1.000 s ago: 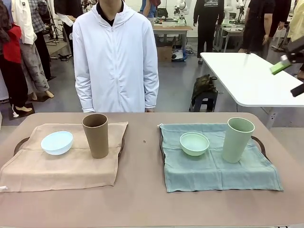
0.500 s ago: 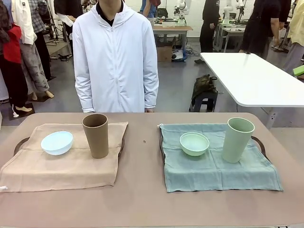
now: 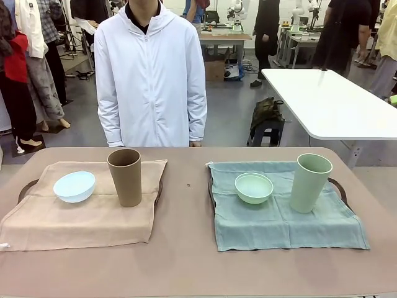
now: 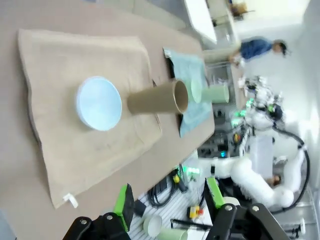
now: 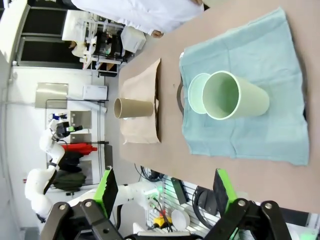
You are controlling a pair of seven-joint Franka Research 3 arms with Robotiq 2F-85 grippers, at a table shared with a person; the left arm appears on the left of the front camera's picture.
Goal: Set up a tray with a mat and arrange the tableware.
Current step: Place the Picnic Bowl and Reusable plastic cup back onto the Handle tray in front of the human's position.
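Note:
On the left, a tan mat [image 3: 80,217] covers a tray and carries a pale blue bowl [image 3: 74,185] and an upright tan-brown cup [image 3: 125,177]. On the right, a teal mat [image 3: 279,217] covers a tray and carries a mint green bowl [image 3: 254,187] and an upright pale green cup [image 3: 310,182]. My left gripper [image 4: 167,200] is open, high above the table's near edge, with the blue bowl [image 4: 99,103] and brown cup [image 4: 157,99] far below. My right gripper [image 5: 165,190] is open, well clear of the green cup [image 5: 235,96] and mint bowl [image 5: 196,94].
A person in a white hooded jacket [image 3: 151,74] stands at the far side, arms down. Dark tray handles [image 3: 338,184] stick out from under the mats. A white table [image 3: 329,102] stands behind on the right. A bare strip of tabletop [image 3: 186,211] separates the two mats.
The right gripper, seen high at the right edge a second ago, has drawn out of the front picture to the right. The tableware and mats have not moved.

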